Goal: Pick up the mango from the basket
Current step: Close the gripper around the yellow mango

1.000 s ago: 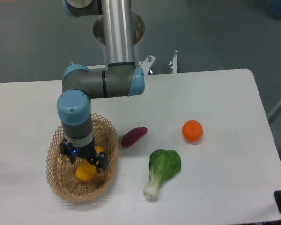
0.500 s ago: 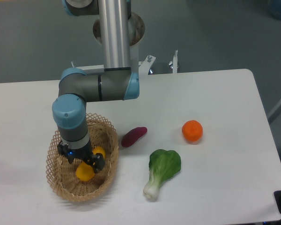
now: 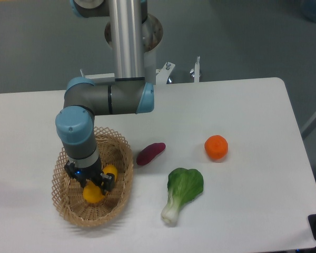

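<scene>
— Since a second ago, what has shifted?

— Mostly the arm: its elbow and wrist have swung a little further toward the basket's (image 3: 121, 158) left side, and the gripper (image 3: 90, 184) has moved with them, sitting slightly lower and more to the left inside the basket than before. The yellow fruit has stayed in about the same spot.

— Where is the mango (image 3: 97, 187) at this moment?

— Inside the basket, near its middle, directly under the gripper. One yellow-orange end shows below the dark fingers and a second yellow fruit shows to their right.

— Do the fingers have it?

— They sit close around the mango, one on each side, and appear closed onto it. Whether the fruit is clear of the basket floor I cannot tell.

— And the other things, relative to the basket?

— On the white worktop (image 3: 242, 105), a purple sweet potato (image 3: 150, 153) lies just right of the basket's rim. A bok choy (image 3: 181, 191) lies further right and lower, and a round orange (image 3: 216, 147) is furthest right, well apart from the basket.
</scene>
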You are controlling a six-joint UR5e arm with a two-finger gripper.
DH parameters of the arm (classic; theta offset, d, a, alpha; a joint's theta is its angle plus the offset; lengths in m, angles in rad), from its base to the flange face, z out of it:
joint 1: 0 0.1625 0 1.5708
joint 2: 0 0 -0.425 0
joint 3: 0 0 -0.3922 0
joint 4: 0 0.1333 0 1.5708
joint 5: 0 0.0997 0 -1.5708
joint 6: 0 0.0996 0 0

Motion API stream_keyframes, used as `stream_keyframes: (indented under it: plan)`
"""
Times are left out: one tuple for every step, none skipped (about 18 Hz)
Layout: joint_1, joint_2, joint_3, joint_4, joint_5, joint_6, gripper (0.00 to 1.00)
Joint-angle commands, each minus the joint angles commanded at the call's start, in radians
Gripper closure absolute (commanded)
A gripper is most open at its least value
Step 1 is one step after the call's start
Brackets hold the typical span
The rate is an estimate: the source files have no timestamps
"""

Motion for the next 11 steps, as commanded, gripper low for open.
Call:
stream_keyframes:
  plan:
    - [0.0, 0.002, 0.0, 0.0, 0.0, 0.002, 0.44]
    - [0.0, 0.003, 0.0, 0.0, 0.0, 0.002, 0.45]
    - [0.0, 0.003, 0.002, 0.0, 0.002, 0.003, 0.45]
    - [0.0, 0.005, 0.0, 0.0, 0.002, 0.005, 0.45]
    - [0.0, 0.006, 0.0, 0.002, 0.002, 0.006, 0.45]
    - [0.0, 0.009, 0.002, 0.0, 0.002, 0.008, 0.45]
    - [0.002, 0.012, 0.005, 0.0, 0.002, 0.009, 0.45]
    - [0.002, 0.015, 0.003, 0.0, 0.002, 0.009, 0.45]
    - [0.002, 0.023, 0.005, -0.002, 0.002, 0.014, 0.45]
    - [0.008, 0.032, 0.008, -0.002, 0.002, 0.015, 0.45]
    - [0.02, 0.053, 0.009, -0.003, -0.005, 0.017, 0.45]
